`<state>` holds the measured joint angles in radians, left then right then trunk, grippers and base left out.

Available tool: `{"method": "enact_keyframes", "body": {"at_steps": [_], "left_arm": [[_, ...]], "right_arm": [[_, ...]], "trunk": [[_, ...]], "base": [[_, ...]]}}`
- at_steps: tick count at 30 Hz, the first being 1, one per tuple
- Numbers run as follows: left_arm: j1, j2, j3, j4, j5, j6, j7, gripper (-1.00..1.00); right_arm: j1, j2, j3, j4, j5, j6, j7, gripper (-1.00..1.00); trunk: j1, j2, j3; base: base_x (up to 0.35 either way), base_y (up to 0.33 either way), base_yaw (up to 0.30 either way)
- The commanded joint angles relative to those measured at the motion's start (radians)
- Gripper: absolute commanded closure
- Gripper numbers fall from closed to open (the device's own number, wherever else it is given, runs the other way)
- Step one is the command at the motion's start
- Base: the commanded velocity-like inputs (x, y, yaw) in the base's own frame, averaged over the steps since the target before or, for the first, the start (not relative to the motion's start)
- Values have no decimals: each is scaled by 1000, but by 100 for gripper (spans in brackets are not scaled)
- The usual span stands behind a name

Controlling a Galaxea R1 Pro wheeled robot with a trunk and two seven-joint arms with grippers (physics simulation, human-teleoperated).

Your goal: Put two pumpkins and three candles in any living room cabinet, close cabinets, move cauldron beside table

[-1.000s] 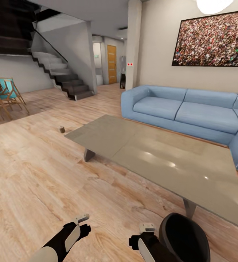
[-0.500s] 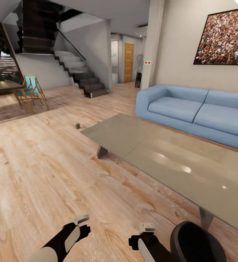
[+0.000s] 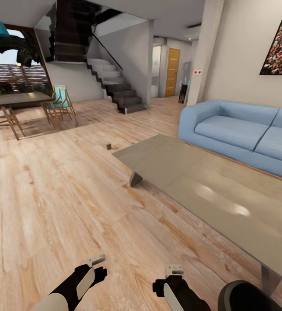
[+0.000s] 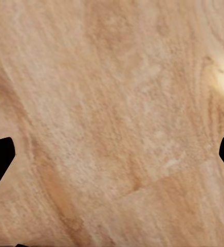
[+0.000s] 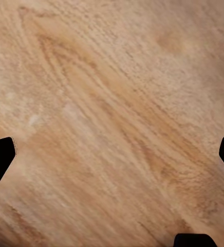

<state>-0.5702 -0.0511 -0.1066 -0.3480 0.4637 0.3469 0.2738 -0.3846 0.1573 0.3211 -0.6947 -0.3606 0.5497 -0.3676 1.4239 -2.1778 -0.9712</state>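
Down low in the head view, both arms out front over the floor (image 3: 50, 194). Left gripper (image 3: 98, 264) and right gripper (image 3: 174, 274) both pointing down at bare planks, holding nothing. In each wrist view, dark fingertips (image 4: 0, 154) far out at the edges, so both spread wide. Just right of the right arm, the black cauldron (image 3: 248, 298) on the floor, close beside the table (image 3: 192, 181), near one of its legs. Further off, past the table's far corner, a small stubby thing (image 3: 109, 146) alone on the floor, maybe a candle, too small to be sure. Lying ahead and a bit left, so nearer the left arm, but well out of reach from here. Behind the table, the blue sofa (image 3: 240, 129).
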Motion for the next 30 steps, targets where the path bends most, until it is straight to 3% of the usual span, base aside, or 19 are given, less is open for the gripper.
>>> {"method": "enact_keyframes", "body": {"at_steps": [1,19,25,30], "left_arm": [[0,1,-8,-2,10,3,8,-100],[0,3,-5,23,10,1,10,-100],[0,4,-6,38,11,-62,10,-100],[0,4,-6,47,12,-75,12,-100]], "right_arm": [[0,-1,4,-2,-11,3,-10,-100],[0,-1,4,-2,-11,3,-10,-100],[0,-1,4,-2,-11,2,-10,-100],[0,-1,4,-2,-11,1,-10,-100]], "trunk": [[0,0,-2],[0,0,-16],[0,0,-20],[0,0,-24]], "base": [[3,0,262],[12,0,262],[265,0,262],[341,0,262]]}}
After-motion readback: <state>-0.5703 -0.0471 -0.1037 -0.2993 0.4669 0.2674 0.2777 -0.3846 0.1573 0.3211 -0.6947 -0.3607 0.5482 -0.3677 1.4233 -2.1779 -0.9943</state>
